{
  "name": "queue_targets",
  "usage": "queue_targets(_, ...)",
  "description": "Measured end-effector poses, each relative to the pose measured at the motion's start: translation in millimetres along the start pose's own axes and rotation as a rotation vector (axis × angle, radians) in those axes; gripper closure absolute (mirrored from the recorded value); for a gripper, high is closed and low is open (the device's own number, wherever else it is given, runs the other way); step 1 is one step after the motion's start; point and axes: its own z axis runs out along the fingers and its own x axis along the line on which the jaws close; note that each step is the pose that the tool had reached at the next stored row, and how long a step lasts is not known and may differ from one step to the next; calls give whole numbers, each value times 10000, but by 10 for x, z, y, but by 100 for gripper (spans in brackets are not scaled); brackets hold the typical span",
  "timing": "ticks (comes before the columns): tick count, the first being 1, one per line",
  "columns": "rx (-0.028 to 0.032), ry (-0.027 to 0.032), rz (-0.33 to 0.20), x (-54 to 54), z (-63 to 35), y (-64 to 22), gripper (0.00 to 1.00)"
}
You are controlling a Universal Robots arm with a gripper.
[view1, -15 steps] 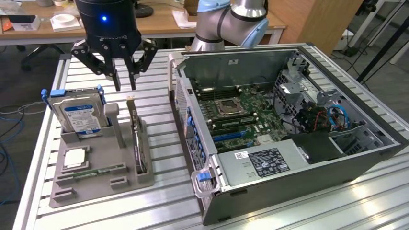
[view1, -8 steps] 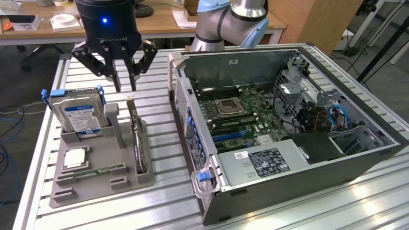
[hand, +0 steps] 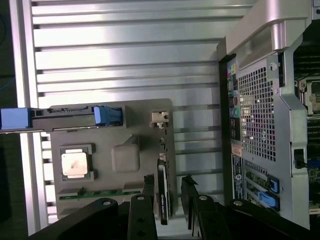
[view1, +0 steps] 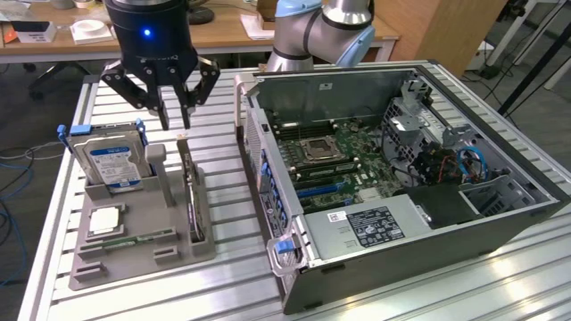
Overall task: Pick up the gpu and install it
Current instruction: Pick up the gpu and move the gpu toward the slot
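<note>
Though just above the gpu [view1: 194, 200] in exterior view, spread hand [hand: 168, 180] astride it in wrist view

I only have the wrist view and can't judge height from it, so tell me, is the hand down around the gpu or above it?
Observer: Above it. From the exterior view the open hand hangs over one end of the gpu, fingertips apparently clear of its top edge.
Operator: Is the case ready to take it?
Observer: The computer case lies with its side off and part of the motherboard exposed.
Operator: What's the blue-ended thing in the holder?
Observer: A hard drive standing upright in the grey holder, blue label showing.
</note>
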Motion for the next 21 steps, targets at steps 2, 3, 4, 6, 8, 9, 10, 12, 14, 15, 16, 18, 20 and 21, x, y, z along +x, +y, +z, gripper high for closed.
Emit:
queue_targets(2, 0, 0, 1, 1, 11, -1, 64)
queue_targets(3, 0, 0, 2, 1, 16, -3, 64)
queue_targets(4, 2, 1, 1, 1, 20, -9, 64)
queue_targets(6, -1, -1, 0, -1, 32, -21, 64)
queue_targets(8, 0, 0, 0, -2, 41, -33, 64)
queue_targets(9, 0, 0, 0, -2, 45, -37, 64)
queue_targets(10, 1, 0, 1, -1, 46, -37, 64)
queue_targets(12, 10, 0, 0, -2, 46, -38, 64)
queue_targets(14, 10, 0, 0, -2, 47, -37, 64)
queue_targets(15, 10, -1, 0, -2, 47, -37, 64)
queue_targets(16, 10, -1, 0, -2, 47, -37, 66)
queue_targets(18, 9, -1, 0, -2, 47, -37, 72)
queue_targets(20, 9, -1, 0, -2, 47, -37, 78)
queue_targets(21, 9, -1, 0, -2, 47, -37, 78)
